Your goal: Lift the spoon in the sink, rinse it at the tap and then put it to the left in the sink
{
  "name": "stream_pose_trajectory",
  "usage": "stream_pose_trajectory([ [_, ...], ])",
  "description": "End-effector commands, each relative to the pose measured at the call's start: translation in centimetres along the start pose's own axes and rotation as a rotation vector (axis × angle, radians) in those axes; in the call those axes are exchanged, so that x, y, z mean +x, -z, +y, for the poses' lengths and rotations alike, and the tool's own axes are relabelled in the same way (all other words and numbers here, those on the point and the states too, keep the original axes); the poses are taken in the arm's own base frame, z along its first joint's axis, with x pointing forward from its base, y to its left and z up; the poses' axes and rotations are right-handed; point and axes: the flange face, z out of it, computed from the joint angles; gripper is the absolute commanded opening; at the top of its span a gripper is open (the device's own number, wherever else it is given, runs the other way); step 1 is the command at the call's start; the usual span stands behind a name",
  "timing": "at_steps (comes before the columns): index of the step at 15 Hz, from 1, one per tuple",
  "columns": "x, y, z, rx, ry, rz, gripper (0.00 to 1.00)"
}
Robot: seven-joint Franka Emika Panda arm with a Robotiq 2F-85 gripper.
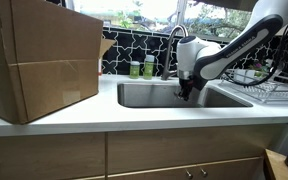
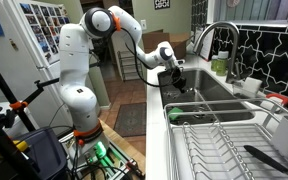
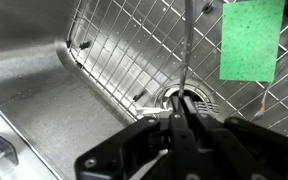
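Kitchen counter [image 1: 134, 116] holds steel sink [image 1: 144, 96], cardboard box [image 1: 39, 60].

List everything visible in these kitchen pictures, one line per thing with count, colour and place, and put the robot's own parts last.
sink: one, steel, set in the counter.
wire grid: one, metal, on the sink floor.
sponge: one, green, lying on the wire grid.
spoon: one, metal, its thin handle between the gripper's fingers.
tap: one, metal, behind the sink.
bottles: two, green, against the backsplash beside the tap.
cardboard box: one, brown, on the counter beside the sink.
dish rack: one, metal wire, on the counter at the sink's other side.
arm: one, white, reaching over the sink.
gripper: one, black, down in the sink, closed on the spoon.
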Motion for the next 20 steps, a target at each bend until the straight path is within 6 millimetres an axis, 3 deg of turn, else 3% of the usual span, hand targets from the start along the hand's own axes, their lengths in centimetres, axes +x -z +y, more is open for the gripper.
stream_pose_trajectory([
  [1,-0.5,1.0,0.9,-0.04,-0.001,-0.005,0.02],
  [11,-0.5,3.1,4.5,-0.137,0.009,-0.025,0.02],
  [20,0.3,3.5,5.3,-0.169,0.038,-0.008,0.02],
])
